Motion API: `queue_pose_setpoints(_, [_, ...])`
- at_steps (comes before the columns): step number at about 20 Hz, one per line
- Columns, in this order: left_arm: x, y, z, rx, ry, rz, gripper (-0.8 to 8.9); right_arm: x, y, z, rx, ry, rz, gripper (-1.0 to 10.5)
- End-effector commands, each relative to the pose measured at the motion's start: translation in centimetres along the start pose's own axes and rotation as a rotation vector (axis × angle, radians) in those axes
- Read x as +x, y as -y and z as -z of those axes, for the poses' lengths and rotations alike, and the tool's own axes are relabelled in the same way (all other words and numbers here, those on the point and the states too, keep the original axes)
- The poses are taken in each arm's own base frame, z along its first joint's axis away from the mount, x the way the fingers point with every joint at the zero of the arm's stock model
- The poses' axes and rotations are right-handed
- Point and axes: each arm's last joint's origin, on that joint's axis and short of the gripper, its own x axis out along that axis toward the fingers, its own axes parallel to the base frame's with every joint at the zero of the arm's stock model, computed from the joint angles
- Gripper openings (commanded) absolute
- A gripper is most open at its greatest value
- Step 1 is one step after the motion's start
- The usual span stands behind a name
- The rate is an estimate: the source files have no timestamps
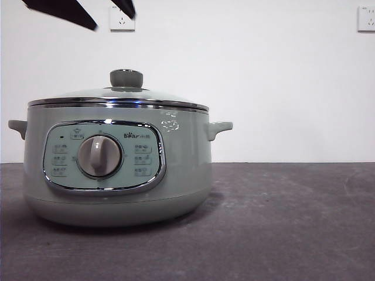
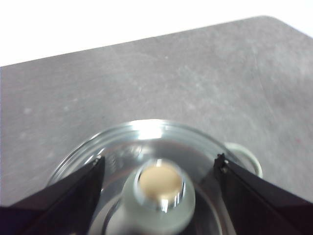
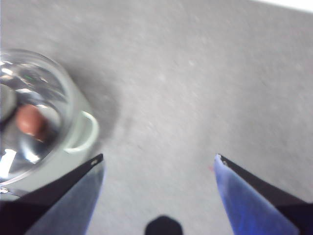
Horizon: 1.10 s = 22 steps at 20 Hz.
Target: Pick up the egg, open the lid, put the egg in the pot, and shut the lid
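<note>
The task looks all but finished. The pot (image 1: 117, 170) stands on the left part of the dark grey worktop (image 1: 281, 222), with the lid (image 1: 120, 96) seated flat on its rim, its chrome edge level all round. In the right wrist view the egg (image 3: 29, 120) shows as a reddish-brown shape through the glass, lying inside the pot. So pick-up, opening, drop-in and closing all appear done; what is left, as I judge it, is only for the arms to clear away.

The left tool (image 2: 159, 164) hangs directly above the lid's knob (image 2: 161, 188). Its jaws are spread wide, one on each side of the knob and apart from it, holding nothing. In the front view its black tips (image 1: 82, 12) show only at the top left corner, well above the lid. The right tool (image 3: 159, 161) is also wide open and empty, over bare worktop to the right of the pot, near the right side handle (image 3: 85, 132).

As for heading: the pot stands upright, its axis vertical, with the control panel and grey dial (image 1: 99, 156) facing the near edge of the worktop. Its two handles point left and right. The egg's long axis cannot be read; the view through the glass is blurred and full of reflections.
</note>
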Motion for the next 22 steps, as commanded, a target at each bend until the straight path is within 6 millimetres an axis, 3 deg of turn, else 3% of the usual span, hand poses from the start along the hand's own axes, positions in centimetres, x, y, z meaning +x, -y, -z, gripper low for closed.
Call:
queue_pose_setpoints(1, [-2.4,-0.4,-0.1,0.034,0.006,-0.003,3.72,0.4,-0.4,1.5,0.004,0.036,-0.021,2.4])
queue_pose_setpoints(2, [-3.4,-0.5,-0.1,0.034,0.012,-0.002,3.56,0.5,-0.6,2.4,0.003,0.058,-0.029,1.5])
queue_pose_setpoints(4, [-5.3,-0.7,-0.1,0.062,0.031,0.0,1.67,1.1,-0.7,4.3,0.0,0.089,-0.041,0.1])
queue_pose_setpoints(5, [-6.2,-0.8,0.0,0.076,0.035,0.0,0.19,1.5,-0.8,5.4,0.0,0.104,-0.046,-0.1])
queue_pose_setpoints(6, [-6.8,-0.9,0.1,0.081,0.033,0.0,-0.05,1.9,-0.8,6.3,0.003,0.118,-0.047,-0.1])
queue_pose_setpoints(11, [-8.5,-1.3,1.7,0.091,0.055,-0.025,-0.08,4.7,-0.8,12.0,0.032,0.257,-0.058,-0.1])
queue_pose_setpoints(15, [-8.7,-1.6,4.9,0.092,0.095,-0.056,-0.08,6.0,-0.7,15.6,0.058,0.38,-0.07,-0.1])
queue_pose_setpoints(17, [-8.6,-1.8,6.4,0.09,0.105,-0.053,-0.08,6.2,-0.6,16.4,0.06,0.39,-0.071,-0.1])
queue_pose_setpoints(22, [-8.3,-1.9,7.4,0.064,0.011,-0.063,-0.04,6.4,-0.6,16.4,0.074,0.38,-0.072,0.0])
